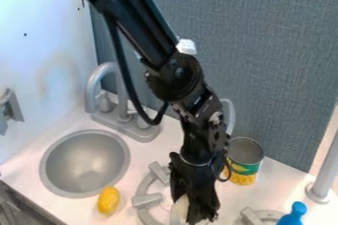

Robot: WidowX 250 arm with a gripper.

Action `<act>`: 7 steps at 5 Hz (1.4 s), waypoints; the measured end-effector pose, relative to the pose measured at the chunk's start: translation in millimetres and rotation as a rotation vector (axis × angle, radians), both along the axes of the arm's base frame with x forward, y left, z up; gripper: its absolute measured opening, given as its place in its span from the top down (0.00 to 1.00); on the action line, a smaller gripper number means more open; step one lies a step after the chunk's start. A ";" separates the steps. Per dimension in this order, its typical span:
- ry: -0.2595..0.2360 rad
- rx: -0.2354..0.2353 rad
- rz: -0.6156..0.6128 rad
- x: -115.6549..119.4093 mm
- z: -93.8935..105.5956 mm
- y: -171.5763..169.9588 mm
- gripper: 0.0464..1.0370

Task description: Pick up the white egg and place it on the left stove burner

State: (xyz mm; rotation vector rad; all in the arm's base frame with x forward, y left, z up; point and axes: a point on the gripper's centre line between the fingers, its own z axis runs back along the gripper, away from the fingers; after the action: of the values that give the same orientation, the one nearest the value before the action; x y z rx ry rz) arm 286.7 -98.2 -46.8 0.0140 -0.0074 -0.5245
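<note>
Clock directions: taken from the gripper, with twelve toward the top edge of the view.
Gripper: the black, angular mechanical gripper (192, 214) hangs low over the white counter (39, 197); its degree of opening cannot be told, nor whether it has hold of anything.
Pale item: a smooth, off-white rounded item (180, 208) lies just beside the gripper at seven o'clock, partly hidden by it; contact cannot be confirmed.
Burner: a grey plastic ring with blocky prongs (147, 200) lies at nine o'clock, near the gripper.
Yellow piece: a glossy yellow oblong piece (108, 200) rests farther out at nine o'clock, beside the round grey sink basin (84, 164), which lies at ten.
Can: an open, silver-coloured metal can (245, 162) stands upright between one and two o'clock.
Blue object: a bright blue knobbed object (293, 215) sits at three o'clock, by a second grey burner (262, 214).
Collision risk: a low swing toward two o'clock could tip the can, since the wrist and its looped black cable (226, 173) hang close to it.
Grasp risk: the pale item could roll or slip if met off-centre, its surface being rounded; the prongs could also catch the gripper in a low sideways move.
Writing: the can bears a green-and-yellow printed label; no wording is legible elsewhere.
</note>
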 end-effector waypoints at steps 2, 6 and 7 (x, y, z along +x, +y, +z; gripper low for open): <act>0.049 0.109 0.094 30.7 -33.5 21.2 0.38; 0.092 0.169 0.237 43.4 -36.8 51.1 0.31; 0.124 0.162 0.249 39.0 -36.8 53.6 0.05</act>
State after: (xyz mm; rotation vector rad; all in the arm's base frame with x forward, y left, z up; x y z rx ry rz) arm 325.7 -44.6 -83.6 0.1387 0.1559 -0.2754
